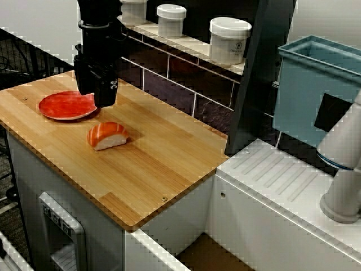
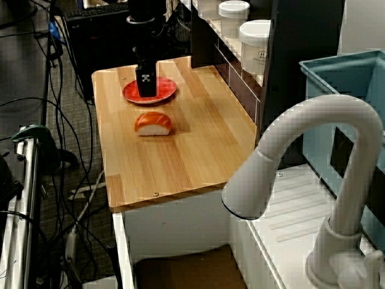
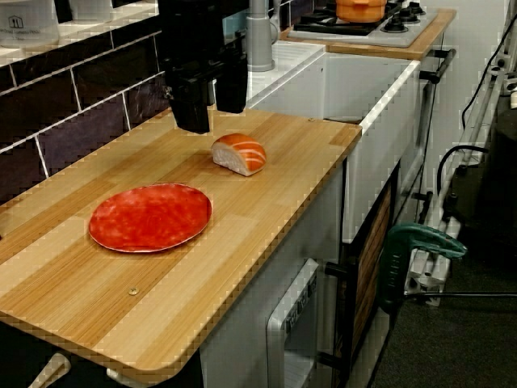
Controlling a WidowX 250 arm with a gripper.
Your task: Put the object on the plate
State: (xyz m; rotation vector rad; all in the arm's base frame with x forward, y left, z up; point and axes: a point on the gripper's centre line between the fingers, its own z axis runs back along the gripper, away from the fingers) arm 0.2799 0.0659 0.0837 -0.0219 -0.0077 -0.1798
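Observation:
The object, an orange-topped salmon nigiri (image 1: 107, 135) (image 2: 153, 123) (image 3: 240, 153), lies on the wooden counter (image 1: 163, 164), apart from the plate. The red round plate (image 1: 63, 106) (image 2: 166, 90) (image 3: 151, 217) sits flat near the counter's left end with nothing on it. My black gripper (image 1: 97, 97) (image 2: 146, 89) (image 3: 212, 120) hangs above the counter by the plate's far edge, a short way behind the nigiri. In the side view its two fingers (image 3: 194, 109) stand apart with nothing between them, so it is open.
White jars (image 1: 229, 39) line the shelf along the dark tiled wall. A blue bin (image 1: 316, 84) and a white faucet (image 2: 313, 156) stand over the sink to the right. A stove with an orange pot (image 3: 359, 8) lies beyond.

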